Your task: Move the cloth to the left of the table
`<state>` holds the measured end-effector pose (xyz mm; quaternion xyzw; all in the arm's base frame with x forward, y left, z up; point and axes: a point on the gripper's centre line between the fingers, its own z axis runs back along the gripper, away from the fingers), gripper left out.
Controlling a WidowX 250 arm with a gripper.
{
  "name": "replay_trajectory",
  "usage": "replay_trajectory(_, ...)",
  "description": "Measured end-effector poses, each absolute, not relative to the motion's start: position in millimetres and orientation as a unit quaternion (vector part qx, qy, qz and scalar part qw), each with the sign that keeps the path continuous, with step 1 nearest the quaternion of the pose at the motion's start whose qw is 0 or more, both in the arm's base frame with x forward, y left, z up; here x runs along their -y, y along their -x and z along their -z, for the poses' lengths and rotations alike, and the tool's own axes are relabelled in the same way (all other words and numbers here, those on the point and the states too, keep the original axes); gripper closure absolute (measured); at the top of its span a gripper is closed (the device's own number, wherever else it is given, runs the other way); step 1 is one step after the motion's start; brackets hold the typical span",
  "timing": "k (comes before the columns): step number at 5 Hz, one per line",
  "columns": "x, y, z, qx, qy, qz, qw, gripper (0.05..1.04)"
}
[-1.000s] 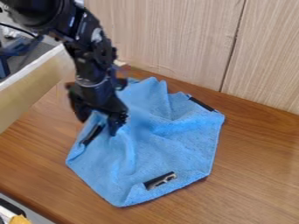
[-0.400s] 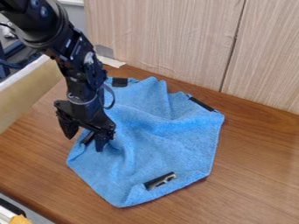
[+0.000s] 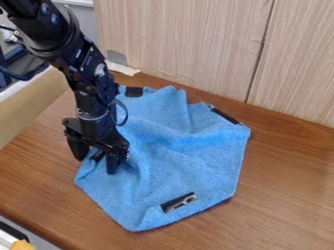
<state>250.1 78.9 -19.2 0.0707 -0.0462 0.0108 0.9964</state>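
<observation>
a blue microfiber cloth (image 3: 186,154) lay spread on a brown wood-grain desk (image 3: 290,188), around the middle of the camera view. it was not flat: soft folds and ridges ran across it, and its outline was uneven, with several corners. four dark strips showed on it: one at the upper left corner, one along the upper right edge, one near the bottom edge with a light mark on it, and one at the left edge, partly hidden.

a black robot arm (image 3: 85,61) came in from the upper left and hung down over the cloth's left part. its hand (image 3: 96,165) was at the cloth's left edge, with the two fingers spread apart. one finger was just outside that edge, above the bare wood; the other was over the blue fabric, and the left dark strip showed between them. whether the fingertips touched the cloth could not be told.

behind the desk stood a pale wood-grain panel (image 3: 189,44) with a dark upright seam. a whitish strip (image 3: 122,68) lay at its foot, near the arm. a pale board (image 3: 29,105) ran along the left side, and a small yellow item (image 3: 21,245) showed in the bottom left corner.
</observation>
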Motion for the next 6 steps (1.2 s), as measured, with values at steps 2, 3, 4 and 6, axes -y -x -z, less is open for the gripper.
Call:
replay_trajectory(2, -81, -255, 20, 0.048, -0.074, -0.014, 0.996, 0.689)
replay_trajectory(3, -82, -255, 20, 0.050, -0.070, -0.021, 0.996, 0.883)
replay_trajectory(4, -81, -256, 20, 0.052, -0.068, -0.020, 0.996, 0.970)
replay_trajectory(6, -86, -256, 9, 0.070, -0.067, -0.035, 0.995, 0.988)
